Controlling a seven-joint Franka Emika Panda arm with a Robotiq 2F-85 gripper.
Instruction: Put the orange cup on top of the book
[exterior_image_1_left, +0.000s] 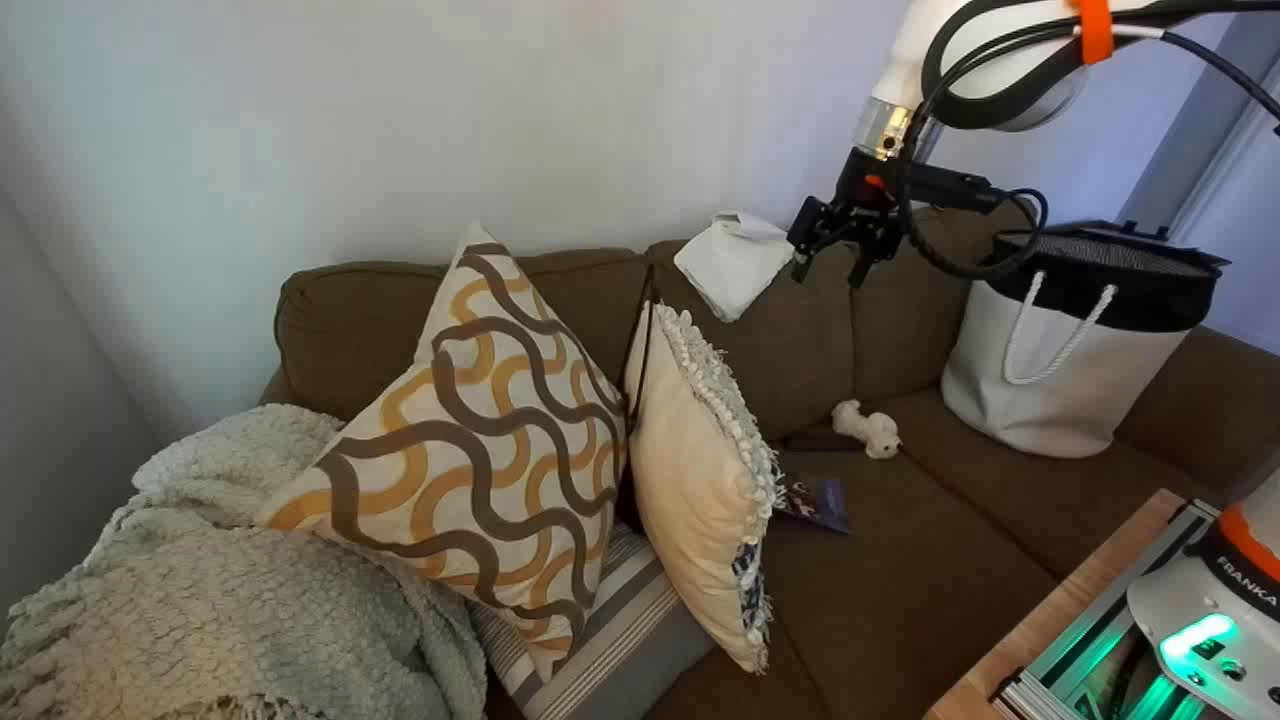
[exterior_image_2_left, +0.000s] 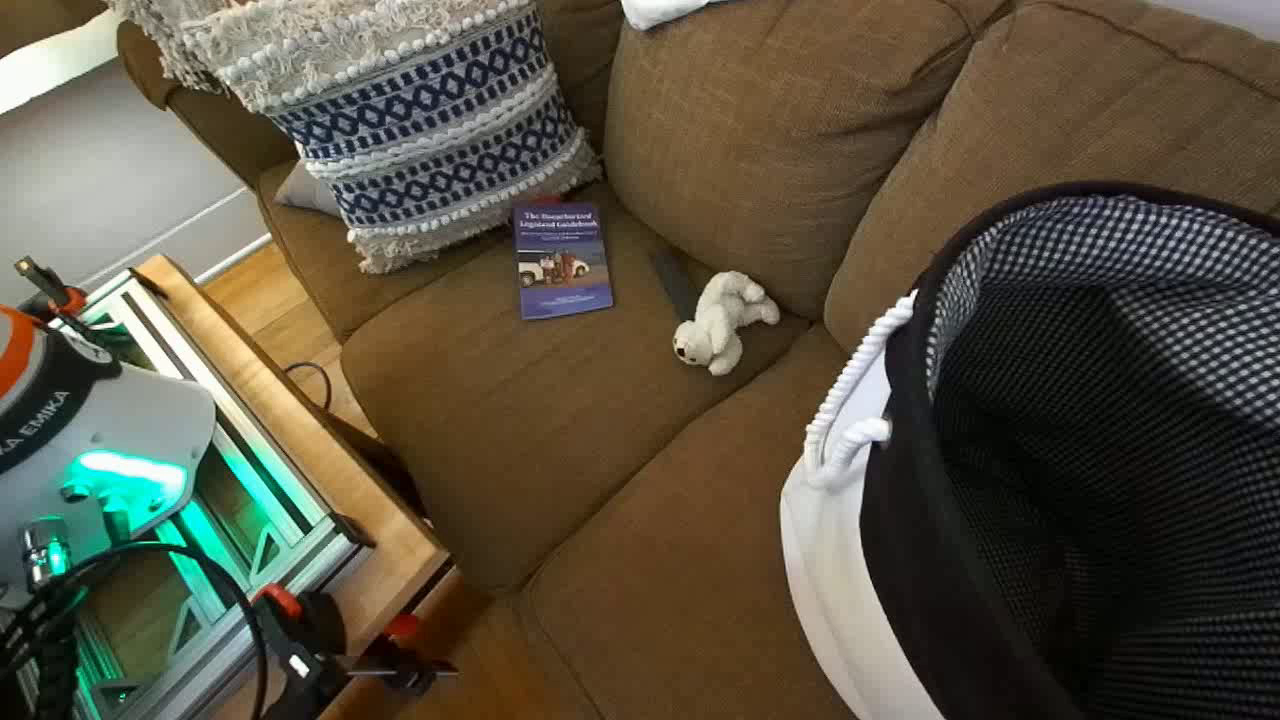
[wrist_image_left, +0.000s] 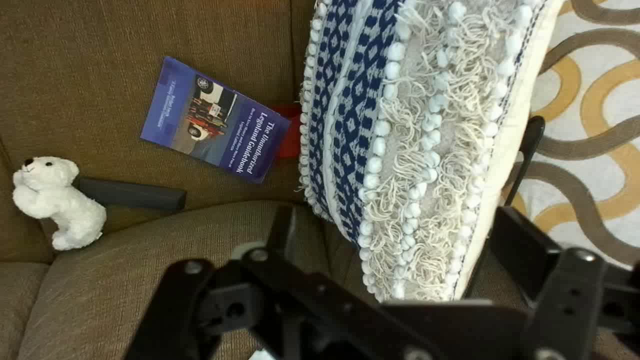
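The book (exterior_image_1_left: 820, 504) lies flat on the sofa seat, its purple-blue cover with a truck picture facing up; it also shows in an exterior view (exterior_image_2_left: 563, 265) and in the wrist view (wrist_image_left: 215, 120). A small red patch (wrist_image_left: 290, 131) shows between the book's top edge and the fringed cushion, also in an exterior view (exterior_image_2_left: 546, 200). It may be the orange cup; most of it is hidden by the cushion, so I cannot tell its shape. My gripper (exterior_image_1_left: 828, 274) is open and empty, high above the sofa; its fingers are spread in the wrist view (wrist_image_left: 400, 235).
The fringed blue-white cushion (exterior_image_2_left: 430, 130) leans beside the book. A wavy-patterned cushion (exterior_image_1_left: 500, 440) stands behind it. A white toy bear (exterior_image_2_left: 718, 325) lies by a dark bar (wrist_image_left: 132, 194). A tall basket (exterior_image_1_left: 1065, 360) stands on the seat. A white cloth (exterior_image_1_left: 735, 265) hangs on the backrest.
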